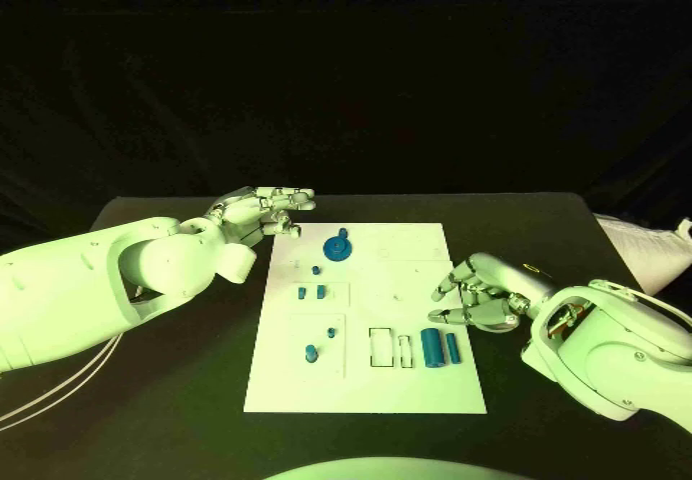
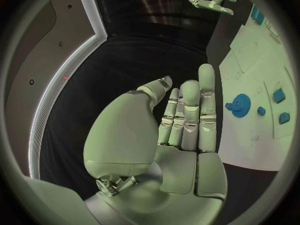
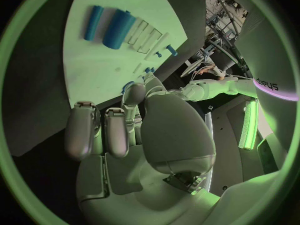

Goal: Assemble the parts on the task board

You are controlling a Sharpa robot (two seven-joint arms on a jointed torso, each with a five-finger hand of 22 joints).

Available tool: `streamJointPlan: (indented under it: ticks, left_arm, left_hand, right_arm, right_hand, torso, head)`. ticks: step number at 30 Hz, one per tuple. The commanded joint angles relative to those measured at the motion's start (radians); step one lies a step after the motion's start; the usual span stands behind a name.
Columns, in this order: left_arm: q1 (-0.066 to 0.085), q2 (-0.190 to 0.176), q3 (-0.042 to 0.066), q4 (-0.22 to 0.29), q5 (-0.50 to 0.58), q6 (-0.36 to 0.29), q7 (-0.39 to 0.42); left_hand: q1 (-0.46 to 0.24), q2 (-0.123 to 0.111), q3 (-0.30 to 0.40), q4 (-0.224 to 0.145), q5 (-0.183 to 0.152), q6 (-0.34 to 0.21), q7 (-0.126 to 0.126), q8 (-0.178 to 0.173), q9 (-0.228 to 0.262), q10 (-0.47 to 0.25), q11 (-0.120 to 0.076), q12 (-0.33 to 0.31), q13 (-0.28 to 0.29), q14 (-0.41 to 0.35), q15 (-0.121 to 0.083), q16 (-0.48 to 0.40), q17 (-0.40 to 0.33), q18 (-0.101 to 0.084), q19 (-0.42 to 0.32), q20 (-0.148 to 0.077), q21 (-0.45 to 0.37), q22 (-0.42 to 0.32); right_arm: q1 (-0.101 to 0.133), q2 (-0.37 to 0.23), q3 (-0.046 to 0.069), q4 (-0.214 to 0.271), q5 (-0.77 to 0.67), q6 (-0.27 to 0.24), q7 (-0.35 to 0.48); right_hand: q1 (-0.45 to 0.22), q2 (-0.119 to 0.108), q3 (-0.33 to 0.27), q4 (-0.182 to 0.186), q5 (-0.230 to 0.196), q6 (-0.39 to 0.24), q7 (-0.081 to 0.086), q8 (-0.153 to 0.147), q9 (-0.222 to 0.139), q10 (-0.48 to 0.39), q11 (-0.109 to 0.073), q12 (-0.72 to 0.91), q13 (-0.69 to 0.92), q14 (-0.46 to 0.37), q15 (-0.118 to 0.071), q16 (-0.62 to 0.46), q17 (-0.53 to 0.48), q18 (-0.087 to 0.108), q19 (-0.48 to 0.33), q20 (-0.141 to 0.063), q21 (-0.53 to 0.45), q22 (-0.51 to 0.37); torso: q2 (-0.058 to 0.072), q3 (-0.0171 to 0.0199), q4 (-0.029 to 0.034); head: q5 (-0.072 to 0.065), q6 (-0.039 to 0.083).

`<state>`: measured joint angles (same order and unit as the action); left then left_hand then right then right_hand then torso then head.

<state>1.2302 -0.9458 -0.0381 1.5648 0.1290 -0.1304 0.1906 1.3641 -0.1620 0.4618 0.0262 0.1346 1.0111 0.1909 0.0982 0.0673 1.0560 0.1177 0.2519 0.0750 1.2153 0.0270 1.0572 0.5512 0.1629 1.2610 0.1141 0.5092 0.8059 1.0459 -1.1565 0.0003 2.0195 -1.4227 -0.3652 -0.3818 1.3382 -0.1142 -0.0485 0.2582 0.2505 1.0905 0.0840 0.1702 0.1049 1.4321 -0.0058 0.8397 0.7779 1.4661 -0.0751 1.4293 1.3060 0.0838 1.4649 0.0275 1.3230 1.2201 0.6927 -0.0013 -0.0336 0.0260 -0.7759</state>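
Observation:
The white task board (image 1: 378,385) lies in the middle of the table. On it are a blue gear (image 1: 338,246), small blue parts (image 1: 307,293) down its left half, and two blue cylinders (image 1: 441,347) lying side by side near its right edge. My left hand (image 1: 267,213) is at the board's far left corner, fingers stretched out and holding nothing; the left wrist view shows its straight fingers (image 2: 189,115) beside the gear (image 2: 240,105). My right hand (image 1: 473,295) is at the board's right edge, just behind the cylinders (image 3: 112,26), fingers curled in with nothing seen in them.
The black table (image 1: 173,400) runs round the board on all sides. A white object (image 1: 642,250) lies at the table's far right edge. Empty rectangular slots (image 1: 392,347) sit next to the cylinders.

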Motion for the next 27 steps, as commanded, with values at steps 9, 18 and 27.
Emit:
streamJointPlan:
  ticks: [9,18,27]
  left_arm:
    - [-0.004,0.006,-0.001,-0.003,-0.003,0.019,0.008]
    - [-0.004,0.007,-0.001,-0.008,-0.003,0.022,0.008]
    - [-0.005,0.007,-0.001,-0.011,-0.003,0.024,0.006]
  left_hand:
    - [-0.001,0.01,-0.002,-0.003,0.005,-0.007,0.002,0.004,0.001,-0.009,0.0,0.006,-0.001,-0.008,-0.001,0.0,-0.003,0.018,0.002,0.006,-0.005,-0.001]
    - [-0.001,0.01,-0.002,-0.003,0.005,-0.007,0.002,0.004,0.001,-0.009,0.0,0.006,-0.001,-0.008,-0.001,0.0,-0.003,0.018,0.002,0.006,-0.005,-0.001]
    - [-0.001,0.01,-0.002,-0.003,0.005,-0.007,0.002,0.004,0.001,-0.009,0.0,0.006,-0.001,-0.008,-0.001,0.0,-0.003,0.018,0.002,0.006,-0.005,-0.001]
  right_arm:
    - [-0.055,-0.01,-0.011,0.011,-0.024,0.016,-0.202]
    - [-0.078,0.033,-0.012,-0.009,-0.081,0.057,-0.237]
    - [-0.09,0.077,-0.012,-0.028,-0.119,0.062,-0.239]
  right_hand:
    - [-0.044,0.039,-0.115,0.028,0.06,-0.052,0.006,0.074,0.038,0.06,0.012,0.508,0.571,0.089,0.009,0.095,0.181,-0.026,0.017,0.009,0.072,0.092]
    - [-0.046,0.053,-0.141,0.03,0.066,-0.064,0.006,0.112,0.063,0.119,0.014,0.687,0.751,0.103,0.014,0.138,0.258,-0.038,0.034,0.013,0.117,0.153]
    - [-0.048,0.053,-0.146,0.029,0.067,-0.072,0.007,0.116,0.068,0.127,0.016,0.706,0.77,0.105,0.015,0.141,0.265,-0.04,0.037,0.014,0.124,0.164]
  torso:
    - [-0.008,-0.0014,-0.0252]
    - [-0.006,-0.0014,-0.0172]
    - [-0.006,-0.0019,-0.0186]
  head:
    - [-0.019,0.001]
    - [-0.016,-0.006]
    - [-0.005,-0.007]
